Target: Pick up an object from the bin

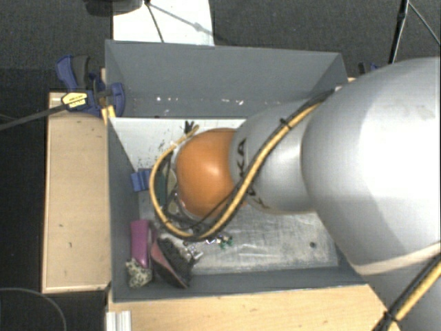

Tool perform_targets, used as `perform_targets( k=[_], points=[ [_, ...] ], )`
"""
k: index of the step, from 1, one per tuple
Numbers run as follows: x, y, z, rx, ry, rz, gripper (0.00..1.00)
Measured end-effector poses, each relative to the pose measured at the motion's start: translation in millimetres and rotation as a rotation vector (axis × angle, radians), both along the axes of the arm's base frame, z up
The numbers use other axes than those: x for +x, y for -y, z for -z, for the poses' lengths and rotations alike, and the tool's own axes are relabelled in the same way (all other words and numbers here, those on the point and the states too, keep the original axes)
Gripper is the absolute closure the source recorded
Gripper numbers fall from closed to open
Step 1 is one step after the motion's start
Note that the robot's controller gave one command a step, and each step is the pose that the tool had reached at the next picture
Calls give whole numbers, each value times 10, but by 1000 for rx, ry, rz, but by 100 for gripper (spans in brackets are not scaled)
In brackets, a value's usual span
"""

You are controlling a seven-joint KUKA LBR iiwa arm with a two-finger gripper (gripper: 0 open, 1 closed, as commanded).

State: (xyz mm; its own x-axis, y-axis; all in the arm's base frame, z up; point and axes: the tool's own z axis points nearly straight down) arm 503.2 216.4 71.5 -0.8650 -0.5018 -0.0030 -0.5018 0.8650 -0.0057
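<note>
Well, on the left side stands the slanted wall of the grey bin [120,205]. Just inside that wall, about half way up, a small blue thing [140,180] pokes out from under the robot. Lower down, near the front left corner, a purple tube [140,242] lies on the floor with its long side running along the wall. Right below the tube sits a little spotty lump [138,273], pale with dark dots. Next to those two, a bit more to the right, lies a dark reddish-brown wedge [167,266] with a pointy end. The gripper [186,251] is down low by the top right edge of that wedge, and looks like a dark, tangled bit of metal. I cannot tell if it is squeezing something or holding nothing, because the robot's own parts cover it. A tiny green bit [224,241] lies on the floor just to the right of the gripper. Above all this bulges the round orange cover [203,171] on the robot's wrist. A yellow cable [157,185] loops around the cover's left side. Then the big silver arm [372,171] reaches off to the right.
</note>
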Motion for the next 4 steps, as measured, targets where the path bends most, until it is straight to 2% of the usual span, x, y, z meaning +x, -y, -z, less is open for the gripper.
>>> perform_targets(
  k=[1, 2, 4],
  points=[
    [5, -23, -9, 1, 4, -5, 100],
    [24, -12, -202, 4, 1, 2, 100],
    [63, -14, -848, 7, 2, 12, 100]
  ],
)
